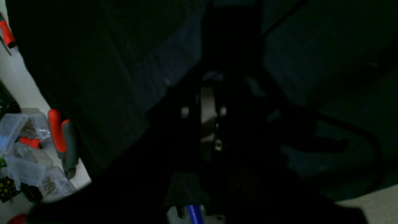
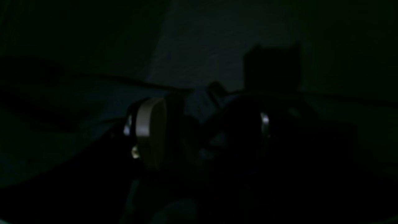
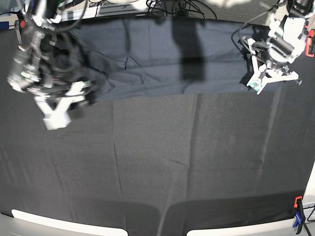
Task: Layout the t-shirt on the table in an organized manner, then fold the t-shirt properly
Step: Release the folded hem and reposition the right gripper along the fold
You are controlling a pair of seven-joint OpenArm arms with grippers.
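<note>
The t-shirt (image 3: 162, 64) is spread as a wide band across the far part of the tabletop (image 3: 197, 162). Its thin, limp fabric is judged light and best pinched at hems. The left gripper (image 3: 257, 84) is closed at the shirt's edge; a hold cannot be confirmed. The right gripper (image 3: 69, 101) is spread wide, empty. Clear plastic boxes (image 1: 25, 149) of small hardware are seen beside the tabletop.
</note>
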